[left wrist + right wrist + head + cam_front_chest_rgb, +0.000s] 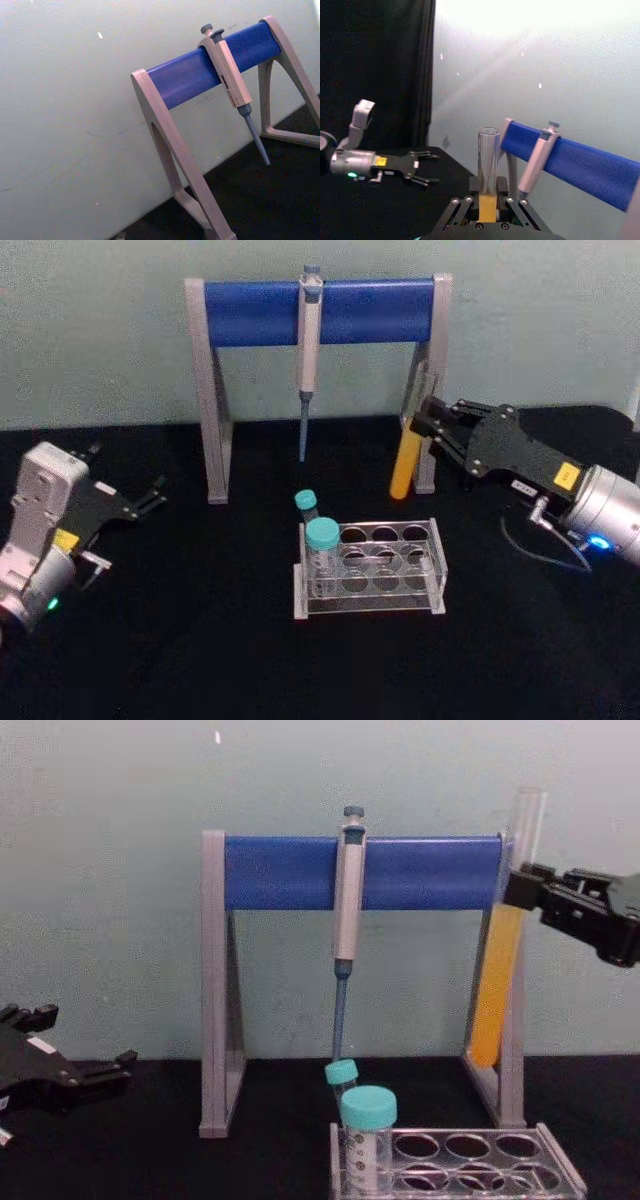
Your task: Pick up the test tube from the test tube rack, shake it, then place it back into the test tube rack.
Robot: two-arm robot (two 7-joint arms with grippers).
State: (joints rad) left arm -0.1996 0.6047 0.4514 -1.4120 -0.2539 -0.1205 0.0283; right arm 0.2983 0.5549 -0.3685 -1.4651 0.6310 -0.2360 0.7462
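Observation:
The test tube [404, 465], long and clear with orange-yellow liquid in its lower half, hangs nearly upright in the air behind and to the right of the test tube rack [437, 558]. My right gripper [425, 426] is shut on its upper part, close to the right leg of the pipette stand. From the chest, the tube [497, 982] leans slightly and its open mouth rises above the right gripper [520, 890]. The right wrist view shows the tube [488, 155] standing up between the fingers [470, 200]. Far left, my left gripper [150, 498] rests open and empty.
A grey-and-blue pipette stand [320, 310] with a hanging pipette [308, 350] stands behind the rack. Two teal-capped tubes [321, 540] [306, 502] fill the rack's left holes; the other holes are empty. Black tabletop lies on both sides of the rack.

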